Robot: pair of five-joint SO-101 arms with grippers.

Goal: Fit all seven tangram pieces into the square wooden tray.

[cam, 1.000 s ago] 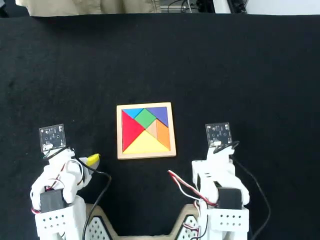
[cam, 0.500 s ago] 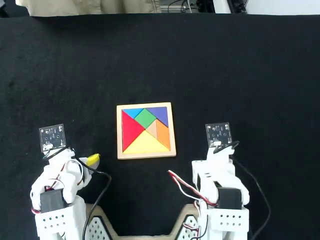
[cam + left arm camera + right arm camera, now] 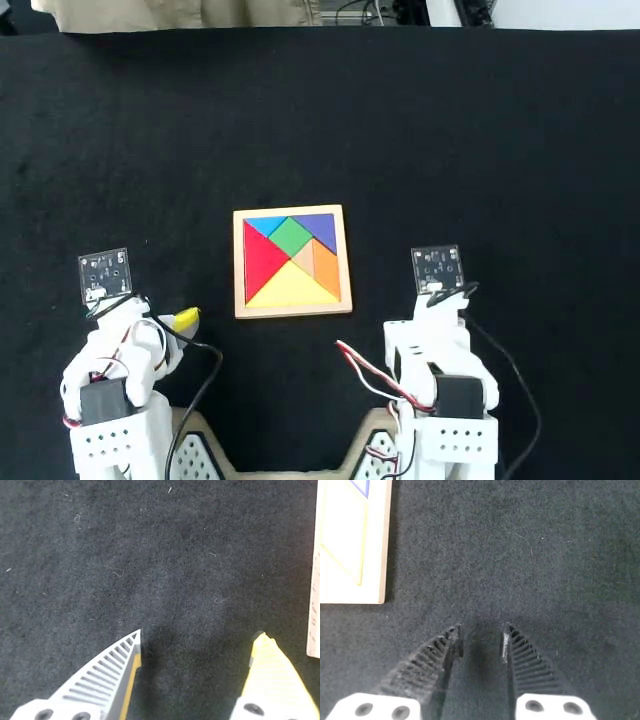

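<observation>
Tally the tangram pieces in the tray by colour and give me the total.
Light blue piece: 1
Green piece: 1
Dark blue piece: 1
Red piece: 1
Tan piece: 1
Orange piece: 1
Yellow piece: 1
Total: 7, all inside the wooden tray.

In my left wrist view the square wooden tray (image 3: 315, 605) is cut by the edge to a thin strip. The right wrist view gives me one corner of it (the rest is cut off).
</observation>
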